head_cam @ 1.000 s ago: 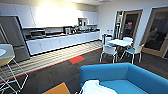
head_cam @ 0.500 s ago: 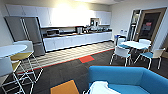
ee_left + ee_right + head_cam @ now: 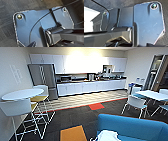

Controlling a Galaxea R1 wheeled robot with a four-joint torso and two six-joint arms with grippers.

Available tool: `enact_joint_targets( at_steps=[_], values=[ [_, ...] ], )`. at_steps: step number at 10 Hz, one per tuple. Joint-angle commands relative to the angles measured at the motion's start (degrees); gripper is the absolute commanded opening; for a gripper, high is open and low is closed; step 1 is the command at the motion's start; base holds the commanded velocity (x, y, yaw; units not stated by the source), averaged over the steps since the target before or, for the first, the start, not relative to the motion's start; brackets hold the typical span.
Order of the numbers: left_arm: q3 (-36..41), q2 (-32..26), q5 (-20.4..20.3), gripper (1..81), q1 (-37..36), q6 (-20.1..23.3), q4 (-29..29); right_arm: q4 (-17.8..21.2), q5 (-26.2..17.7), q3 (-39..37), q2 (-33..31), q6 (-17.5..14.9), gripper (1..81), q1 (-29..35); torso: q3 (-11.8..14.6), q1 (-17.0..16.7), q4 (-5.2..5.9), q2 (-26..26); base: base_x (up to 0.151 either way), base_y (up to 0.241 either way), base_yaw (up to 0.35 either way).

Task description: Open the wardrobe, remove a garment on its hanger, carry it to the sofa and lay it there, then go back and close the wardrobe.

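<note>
One garment (image 3: pixel 108 136), white, is lying on the sofa (image 3: pixel 135 128) at the near edge of the head view, resting on the blue seat just in front of the low back; this placement reads as the laying-down step already made, the cloth spread loose rather than hung. Whether its hanger is lying under it cannot be told, the patch being soft and partly cut off.

Both claws: state cannot be told. The wrist views are giving dark plate, jointed bar and grey carpet, so the arms are probably hanging low and tucked, as suits travel rather than grasping. A pale surface is showing at one edge of the right wrist view; what it is cannot be said.

Surroundings, for placement: a round white counter (image 3: pixel 22 93) with wire-legged stools is standing near the left wall; a fridge (image 3: pixel 42 78) and a long run of white cabinets (image 3: pixel 90 87) are lining the far wall; white chairs (image 3: pixel 136 103) are grouped round a second table on the right. Orange carpet tile (image 3: pixel 73 134) is lying just beside the sofa's end.

Judgement: closing the wardrobe is remaining.
</note>
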Motion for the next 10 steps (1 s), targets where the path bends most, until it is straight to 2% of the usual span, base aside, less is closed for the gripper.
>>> enact_joint_targets(
  at_steps=[1, 3, 5, 10],
  values=[
    [0.0, -0.9, 1.5, 81.1, -1.7, 0.2, 0.4, -0.6, -1.8, 0.7, -0.1, -0.3, 81.1, 2.6, 0.0, 0.1, 0.00, 0.0, 0.000, 0.000, 0.344],
    [0.1, -1.9, -0.1, 81.1, -0.2, 0.2, 0.0, -0.9, -0.9, 4.3, -2.2, -0.5, 81.1, 1.8, 0.0, 0.1, 0.00, 0.0, 0.000, 0.000, 0.344],
    [0.1, -3.2, -4.5, 81.1, 0.5, 0.1, -0.3, -2.6, -0.6, 10.4, -5.5, -0.3, 81.1, 1.6, 0.0, 0.1, 0.00, 0.0, 0.000, 0.000, 0.344],
    [-3.0, -2.1, -4.0, 81.1, 0.1, 0.1, -0.3, -2.1, -1.0, 9.8, -6.6, 0.2, 81.1, 1.1, 0.0, 0.1, 0.00, 0.0, 0.000, 0.000, 0.344]
  ],
)
